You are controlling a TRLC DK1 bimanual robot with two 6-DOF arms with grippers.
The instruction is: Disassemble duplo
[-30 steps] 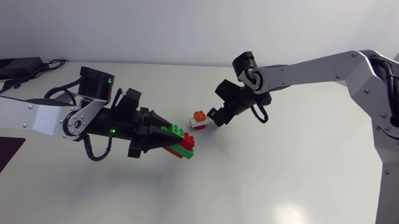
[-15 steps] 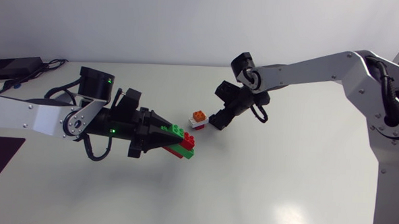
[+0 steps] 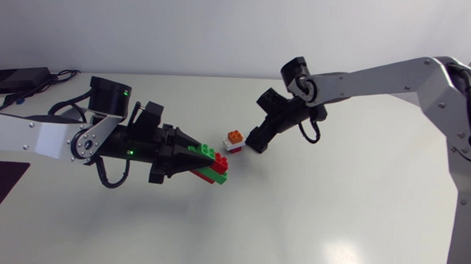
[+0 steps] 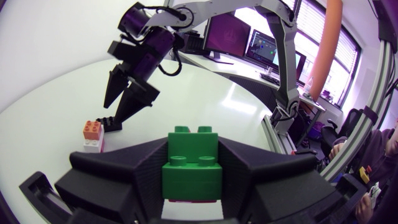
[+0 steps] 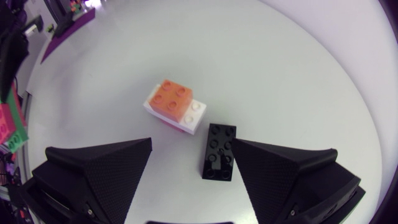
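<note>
Duplo pieces now lie in three lots. A green-and-red stack of plastic bricks [image 3: 215,167] is clamped in the left gripper [image 3: 201,162]. An orange brick seated on a white brick [image 3: 234,140] on a red brick stands on the white bench [image 3: 335,216]. A black studded plastic brick [image 5: 219,152] lies flat just beside that pile.

Over the last second the right arm has drawn its wrist a little up and back toward its own side. The right gripper [image 3: 255,140] remains close by the orange-white-and-red pile, and the left arm has hardly shifted. I judge that the black brick has been set down and let go, so one piece is off. The orange-white-and-red pile and the held stack are not yet split.

The right wrist view settles what the head view cannot. From above, the black brick merges with the black fingers. From the wrist it shows plainly on the bench, apart from both wedge fingers, which stand wide on either side of it. The orange brick's four studs and the white brick's protruding end also show there.

The left wrist view shows the green brick gripped from both sides, with a sliver of red beneath it. It also shows the right gripper from the front, fingers spread and tips low by the pile. The held stack is up in the air, clear of the bench.
</note>
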